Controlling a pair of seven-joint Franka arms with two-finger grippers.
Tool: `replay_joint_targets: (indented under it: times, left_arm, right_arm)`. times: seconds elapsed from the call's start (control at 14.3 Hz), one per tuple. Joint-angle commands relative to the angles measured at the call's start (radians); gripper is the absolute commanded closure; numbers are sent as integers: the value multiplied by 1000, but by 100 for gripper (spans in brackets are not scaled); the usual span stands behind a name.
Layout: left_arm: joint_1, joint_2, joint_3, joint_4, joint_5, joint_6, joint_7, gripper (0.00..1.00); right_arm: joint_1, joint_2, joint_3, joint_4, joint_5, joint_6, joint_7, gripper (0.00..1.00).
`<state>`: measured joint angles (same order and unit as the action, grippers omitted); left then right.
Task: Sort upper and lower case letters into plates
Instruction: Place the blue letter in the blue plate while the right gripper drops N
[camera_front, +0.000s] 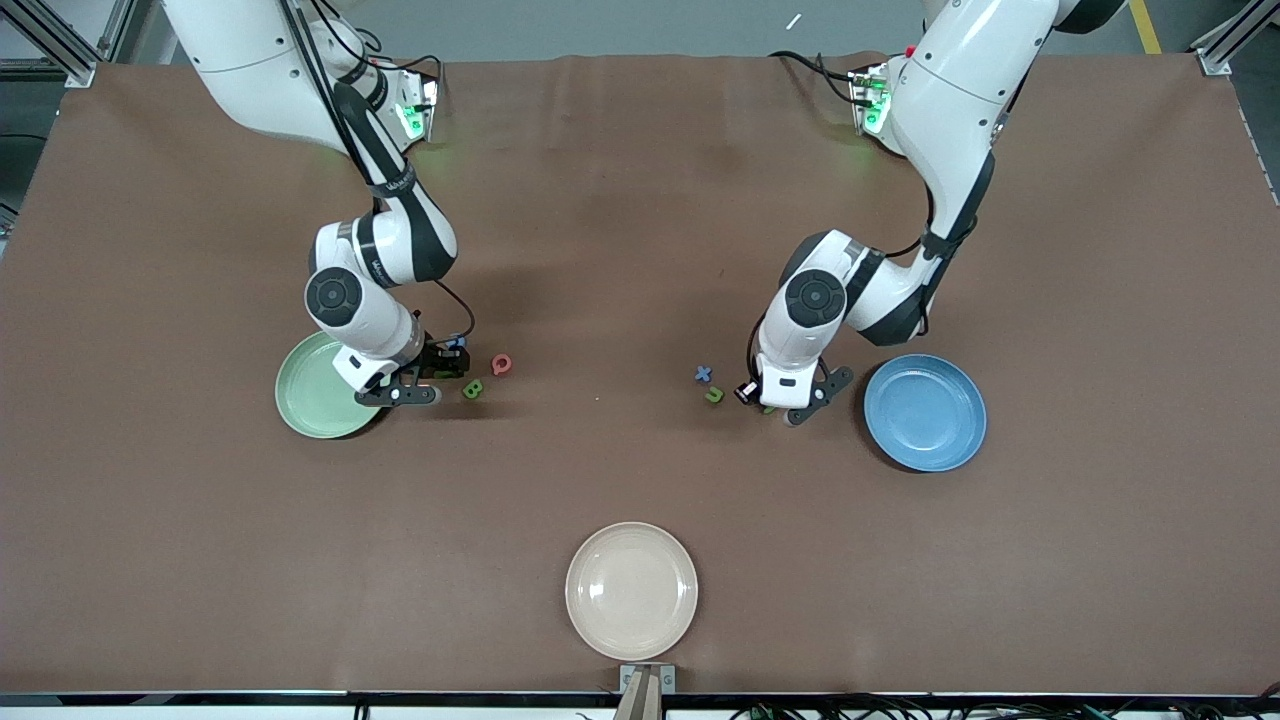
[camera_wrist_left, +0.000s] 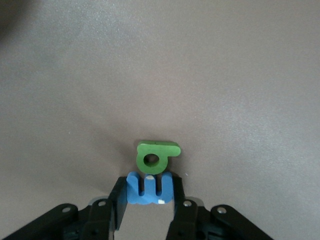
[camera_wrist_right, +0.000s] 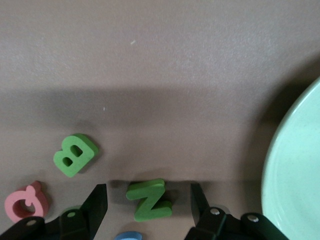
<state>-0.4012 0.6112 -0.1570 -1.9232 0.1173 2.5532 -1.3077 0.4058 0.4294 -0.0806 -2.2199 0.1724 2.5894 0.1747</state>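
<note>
Sorting's barely begun: both plates sit empty, left claw clamped on a blue letter, right claw spread around a green Z.

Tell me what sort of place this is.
Most likely a robotics lab or test bench, not a home. Two white arms stand at a table with a plain brown cover, aluminium frame posts stand at its corners, and only toy letters such as a green B and three plates are laid out, like the blue plate.
</note>
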Motion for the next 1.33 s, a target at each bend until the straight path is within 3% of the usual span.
replay_joint_targets:
  times: [0.0,0.14,0.49,0.56,0.91,1.05,1.26]
  left_arm:
    - [-2,-11,2,-7,22,4,-28,79]
    - [-1,-65,-4,-14,22,-52,-24,79]
    - [47,-204,-16,-16,12,-252,82,79]
    - [59,-224,-16,-16,12,-286,153,79]
    - [229,-280,-16,-52,13,-333,601,79]
    - [298,-280,-16,-83,13,-332,749,79]
    - [360,-262,-15,-99,22,-318,862,79]
  right_arm:
    - [14,-3,-7,-20,13,6,15,28]
    - [14,-3,-7,-21,13,6,15,40]
    - [5,-6,-7,-15,13,-6,9,90]
    - [4,-18,-10,-9,13,-32,11,95]
    - [-68,-93,-21,130,-5,-352,0,97]
    - [-119,-115,-21,135,-75,-380,-38,98]
    - [-205,-120,-21,123,-96,-370,-179,98]
